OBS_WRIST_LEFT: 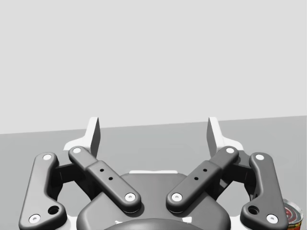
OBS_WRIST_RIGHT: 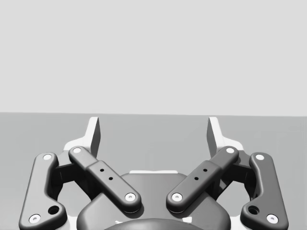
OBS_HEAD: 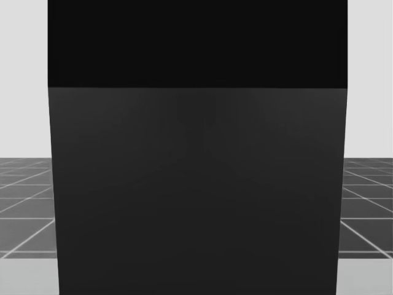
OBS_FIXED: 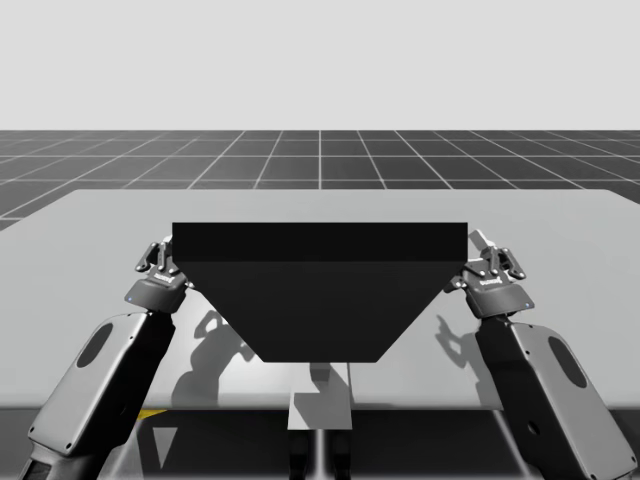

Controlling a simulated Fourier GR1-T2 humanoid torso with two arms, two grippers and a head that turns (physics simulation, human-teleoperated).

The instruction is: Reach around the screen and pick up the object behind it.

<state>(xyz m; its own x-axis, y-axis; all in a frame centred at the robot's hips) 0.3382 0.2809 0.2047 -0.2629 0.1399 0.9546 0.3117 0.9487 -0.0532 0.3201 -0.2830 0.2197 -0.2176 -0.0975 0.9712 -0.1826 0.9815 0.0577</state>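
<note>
Closest to the lens on my left wrist, my left gripper [OBS_WRIST_LEFT: 153,134] has its fingers released and spread wide, with only the grey table [OBS_WRIST_LEFT: 153,143] between them. The red can [OBS_WRIST_LEFT: 292,216] sits just beside that gripper, on its right, low and partly hidden behind the finger linkage, so I cannot tell whether it stands upright. My right gripper [OBS_WRIST_RIGHT: 153,133] is spread wide the same way, grasping nothing, with bare table ahead of it.

From above, the dark screen [OBS_FIXED: 320,290] stands across the middle of the table, and the two arms come up on either side of it. The left gripper is just beside the screen's left edge and the right gripper just beside its right edge. I cannot tell whether either one touches it. From my head, the screen blocks nearly everything straight ahead.
</note>
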